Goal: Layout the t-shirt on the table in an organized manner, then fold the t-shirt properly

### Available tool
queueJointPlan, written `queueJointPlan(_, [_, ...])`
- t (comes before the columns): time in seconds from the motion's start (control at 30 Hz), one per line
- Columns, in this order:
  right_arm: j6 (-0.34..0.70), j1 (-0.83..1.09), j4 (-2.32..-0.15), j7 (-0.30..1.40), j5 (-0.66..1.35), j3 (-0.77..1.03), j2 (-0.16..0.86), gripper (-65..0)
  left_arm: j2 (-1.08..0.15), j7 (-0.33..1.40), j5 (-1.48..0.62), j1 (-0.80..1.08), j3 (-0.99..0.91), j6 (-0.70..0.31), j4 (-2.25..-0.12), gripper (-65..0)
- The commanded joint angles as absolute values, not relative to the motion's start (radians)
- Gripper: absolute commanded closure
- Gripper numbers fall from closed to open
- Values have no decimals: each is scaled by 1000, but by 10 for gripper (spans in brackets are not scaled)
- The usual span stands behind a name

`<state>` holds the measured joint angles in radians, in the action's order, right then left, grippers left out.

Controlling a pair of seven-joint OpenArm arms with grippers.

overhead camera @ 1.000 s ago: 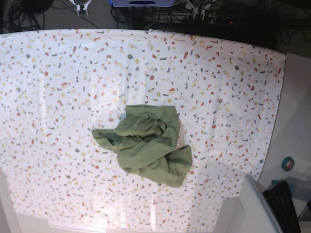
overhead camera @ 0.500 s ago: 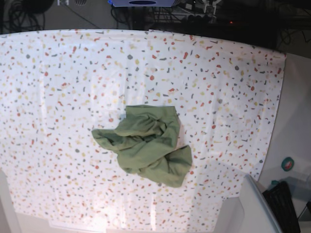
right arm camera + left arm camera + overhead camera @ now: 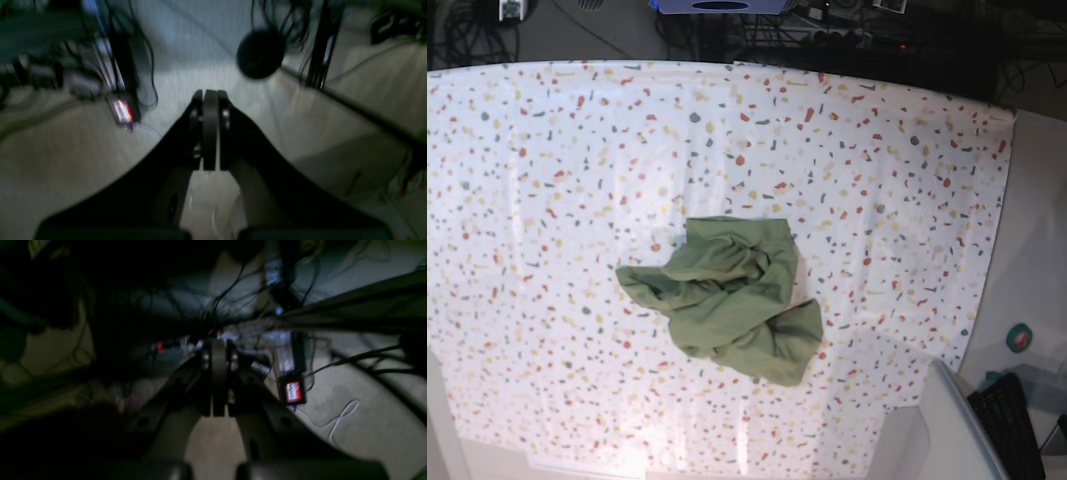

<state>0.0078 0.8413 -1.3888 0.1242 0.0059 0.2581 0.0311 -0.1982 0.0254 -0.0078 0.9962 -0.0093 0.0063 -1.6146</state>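
— Okay, quick: where's the t-shirt (image 3: 727, 298)?

— Crumpled in a heap near the middle of the table (image 3: 907, 180), a bit toward the near edge. Olive green, bunched folds, one flap sticking out left, another lump at the near right. Not laid out, not folded.

— Table?

— White cloth with red, orange, yellow and grey flecks, some wrinkles. Runs far past the shirt on every side. Dark cables (image 3: 757, 30) beyond the far edge, a teal roll (image 3: 1020, 338) off the right edge.

— Your claws?

— Just the tips show at the top edge of the base view. My left gripper (image 3: 215, 380): fingers pressed flat together, nothing between them. It's pointing at dim floor with tangled wires and a small box with a red label (image 3: 293, 391). Blurry.

— Right one?

— My right gripper (image 3: 210, 130): also closed tight, empty. Pale floor in front of it, a round black thing (image 3: 261, 53) near the top, just right of centre, a lit box (image 3: 121, 111) at the left. Also blurry.

— Touching the shirt?

— No, both are well apart from it.
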Motion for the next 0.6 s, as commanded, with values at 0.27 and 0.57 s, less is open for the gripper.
queueJointPlan(0.27, [7, 881, -1733, 114, 10, 252, 22, 0, -214, 5, -107, 1061, -10, 5, -1913, 0])
queueJointPlan(0.57, [7, 613, -1937, 348, 10, 74, 22, 0, -298, 291, -479, 789, -12, 5, -1942, 0])
